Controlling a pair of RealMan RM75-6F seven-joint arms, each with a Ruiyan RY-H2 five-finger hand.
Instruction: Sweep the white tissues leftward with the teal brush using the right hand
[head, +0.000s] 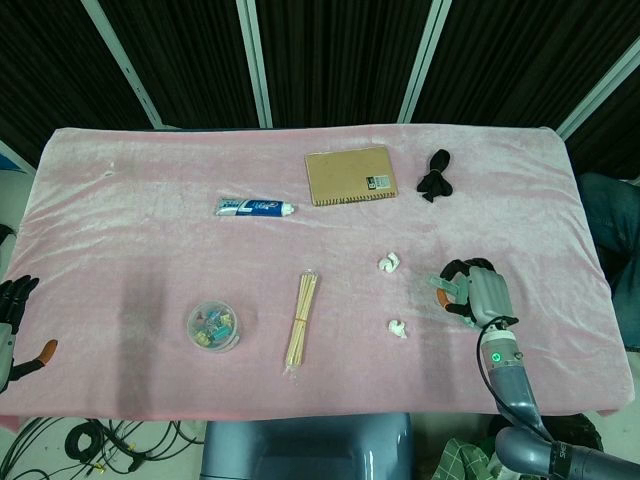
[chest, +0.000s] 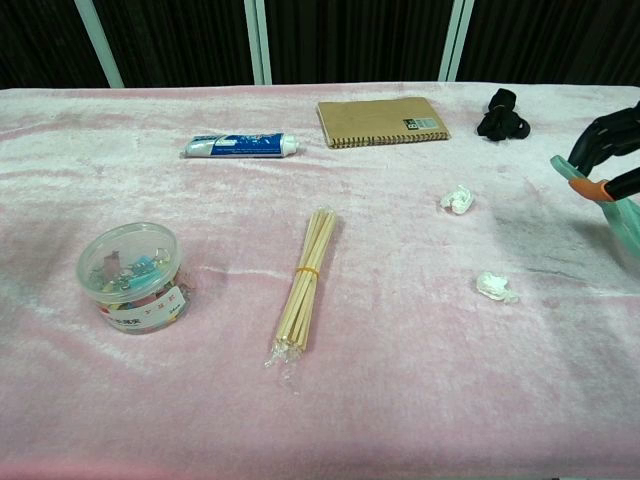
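Observation:
My right hand (head: 478, 293) grips the teal brush (chest: 622, 210) at the table's right side and holds it raised and tilted. In the head view the hand's back hides most of the brush, with only the handle end (head: 436, 283) showing. In the chest view the hand (chest: 608, 140) is at the right edge. Two white tissues lie to its left, one farther back (head: 389, 263) (chest: 457, 199) and one nearer the front (head: 398, 328) (chest: 495, 287). The brush touches neither. My left hand (head: 14, 325) is at the far left edge, fingers apart, holding nothing.
A brown notebook (head: 348, 175) and a black bundle (head: 435, 174) lie at the back. A toothpaste tube (head: 255, 207) is left of the notebook. A bundle of wooden sticks (head: 301, 320) and a clear jar of clips (head: 213, 326) sit left of the tissues.

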